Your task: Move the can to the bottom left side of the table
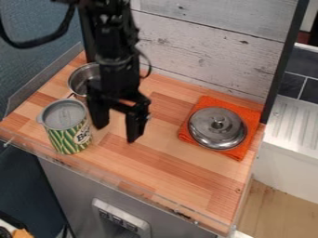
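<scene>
Can [67, 132] near hand [116, 132], jaws apart

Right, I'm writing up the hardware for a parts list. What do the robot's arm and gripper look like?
The arm is black and built of chunky segments, with a black cable looping beside it. The gripper is black too, with two blocky fingers.

Green-and-yellow striped can [67, 132] (grey lid on top), upright near the table's left front edge.
</scene>
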`<state>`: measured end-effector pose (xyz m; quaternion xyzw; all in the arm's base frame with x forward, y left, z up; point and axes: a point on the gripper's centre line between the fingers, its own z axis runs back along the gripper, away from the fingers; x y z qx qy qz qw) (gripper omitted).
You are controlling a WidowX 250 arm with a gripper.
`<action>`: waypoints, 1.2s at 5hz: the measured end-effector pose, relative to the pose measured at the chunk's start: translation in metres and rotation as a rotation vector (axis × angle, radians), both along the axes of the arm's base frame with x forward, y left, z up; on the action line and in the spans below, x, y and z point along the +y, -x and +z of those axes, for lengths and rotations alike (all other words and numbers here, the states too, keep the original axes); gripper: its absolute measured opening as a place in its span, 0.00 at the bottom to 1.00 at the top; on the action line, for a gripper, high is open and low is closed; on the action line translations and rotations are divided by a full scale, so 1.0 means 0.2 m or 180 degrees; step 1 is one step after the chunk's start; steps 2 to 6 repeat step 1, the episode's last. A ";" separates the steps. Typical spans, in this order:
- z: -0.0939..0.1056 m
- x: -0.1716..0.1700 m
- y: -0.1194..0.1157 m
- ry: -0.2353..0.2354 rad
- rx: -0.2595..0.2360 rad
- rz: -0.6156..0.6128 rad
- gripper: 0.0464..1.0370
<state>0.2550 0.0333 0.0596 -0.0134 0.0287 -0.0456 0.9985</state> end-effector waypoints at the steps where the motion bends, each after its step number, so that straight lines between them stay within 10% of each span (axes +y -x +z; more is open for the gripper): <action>1: 0.01 0.00 0.00 -0.0065 -0.0020 0.0011 0.96; 6: 0.01 0.00 0.00 -0.0065 -0.0020 0.0011 0.96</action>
